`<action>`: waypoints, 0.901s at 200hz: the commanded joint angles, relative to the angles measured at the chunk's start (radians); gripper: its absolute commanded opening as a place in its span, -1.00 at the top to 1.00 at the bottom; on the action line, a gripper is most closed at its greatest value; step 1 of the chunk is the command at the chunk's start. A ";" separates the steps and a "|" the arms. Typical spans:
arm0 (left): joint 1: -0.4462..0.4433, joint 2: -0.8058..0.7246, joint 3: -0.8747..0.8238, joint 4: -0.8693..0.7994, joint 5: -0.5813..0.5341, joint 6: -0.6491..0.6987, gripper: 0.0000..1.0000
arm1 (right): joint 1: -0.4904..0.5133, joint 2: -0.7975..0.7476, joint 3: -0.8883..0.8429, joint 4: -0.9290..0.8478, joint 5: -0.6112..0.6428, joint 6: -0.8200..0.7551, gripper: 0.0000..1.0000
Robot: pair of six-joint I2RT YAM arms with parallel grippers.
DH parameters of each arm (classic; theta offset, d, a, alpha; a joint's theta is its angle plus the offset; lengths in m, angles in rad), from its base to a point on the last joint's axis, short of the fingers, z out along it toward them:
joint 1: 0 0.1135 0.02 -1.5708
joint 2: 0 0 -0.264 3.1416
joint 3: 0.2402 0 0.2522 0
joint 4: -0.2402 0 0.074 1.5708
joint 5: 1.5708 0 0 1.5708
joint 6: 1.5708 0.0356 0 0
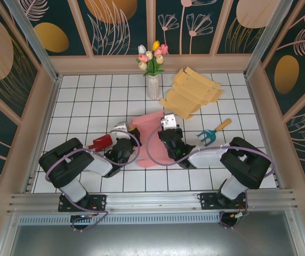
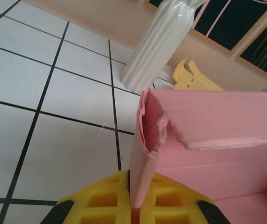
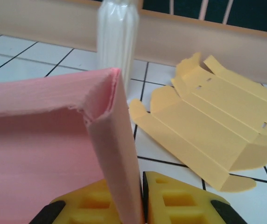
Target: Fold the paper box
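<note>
Box (image 1: 149, 129) of pink corrugated card, frayed corners

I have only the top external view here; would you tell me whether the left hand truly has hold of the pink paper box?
Observer: Yes. In the left wrist view, the left hand has its yellow pads closed on an upright flap of the pink corrugated paper box.
Operator: Thank you. And the other side?
Observer: The right hand is part open, with another upright pink flap between its own yellow pads.
Operator: Is the paper intact?
Observer: The folded corner above the left hand looks frayed along its edge.
</note>
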 commanded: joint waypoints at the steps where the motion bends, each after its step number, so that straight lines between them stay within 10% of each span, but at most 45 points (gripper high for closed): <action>1: -0.017 -0.025 0.041 -0.172 -0.167 -0.113 1.00 | -0.006 0.005 0.051 -0.214 0.245 0.221 0.68; 68: -0.068 0.004 0.127 -0.266 -0.213 -0.164 1.00 | -0.017 0.001 0.178 -0.654 0.371 0.605 0.61; 113: -0.067 0.029 0.155 -0.275 -0.176 -0.161 1.00 | -0.064 -0.091 0.058 -0.326 -0.084 0.340 0.44; 180: -0.068 0.023 0.159 -0.292 -0.170 -0.153 1.00 | -0.130 -0.185 -0.069 -0.255 -0.347 0.238 0.21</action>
